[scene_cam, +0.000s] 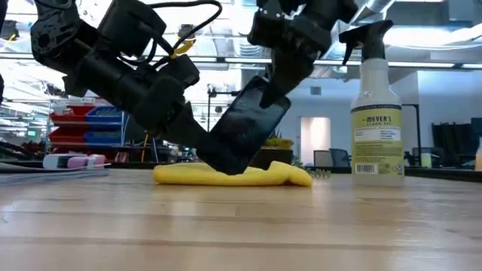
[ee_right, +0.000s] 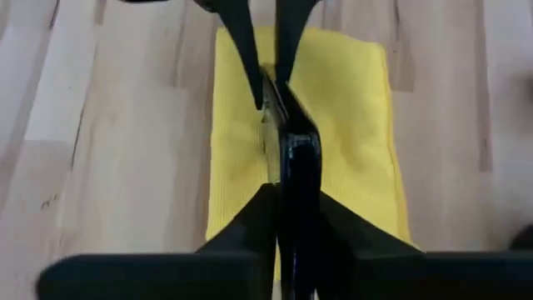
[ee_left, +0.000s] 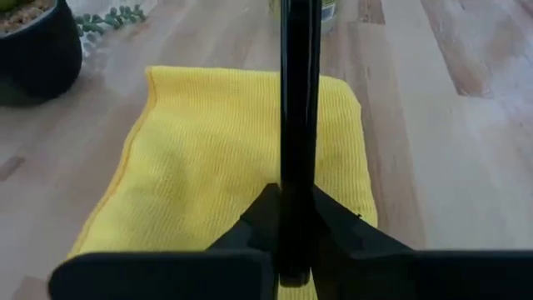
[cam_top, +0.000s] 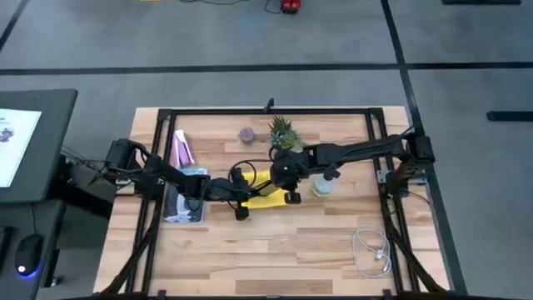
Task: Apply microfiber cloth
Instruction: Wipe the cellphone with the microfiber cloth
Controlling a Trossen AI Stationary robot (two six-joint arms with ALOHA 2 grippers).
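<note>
From above, the microfiber cloth (cam_top: 268, 193) lies flat on the wooden table (cam_top: 275, 250) near its middle, a bright yellow patch partly covered by the two arms that meet over it; the left gripper (cam_top: 242, 206) reaches in from the left and the right gripper (cam_top: 291, 190) from the right; a small potted plant (cam_top: 281, 132) stands just beyond the cloth, a spray bottle (cam_top: 322, 185) just to its right, a white cable (cam_top: 372, 250) lies coiled at the near right, and a pale blue-and-white packet (cam_top: 185, 200) sits on the left under the left arm.

At table height, the cloth (scene_cam: 233, 175) is a low yellow mound on the wood; a black smartphone (scene_cam: 245, 128) is held tilted above it, its top leaning right; the left gripper (scene_cam: 197, 139) clamps the phone's lower part and the right gripper (scene_cam: 273, 86) grips its upper end; the spray bottle (scene_cam: 376, 109) stands upright well to the right of the cloth.

In the left wrist view, the left gripper (ee_left: 296, 229) has its fingers closed on the phone (ee_left: 298, 100), seen edge-on as a thin black bar; the yellow cloth (ee_left: 216, 158) spreads on the table beyond it, with the dark plant pot (ee_left: 37, 54) past one corner.

In the right wrist view, the right gripper (ee_right: 293, 217) pinches the phone's (ee_right: 296, 150) edge; farther off, the left arm's fingers (ee_right: 241, 42) close on the other end; the cloth (ee_right: 350, 125) lies underneath, reaching out to either side of the phone.
</note>
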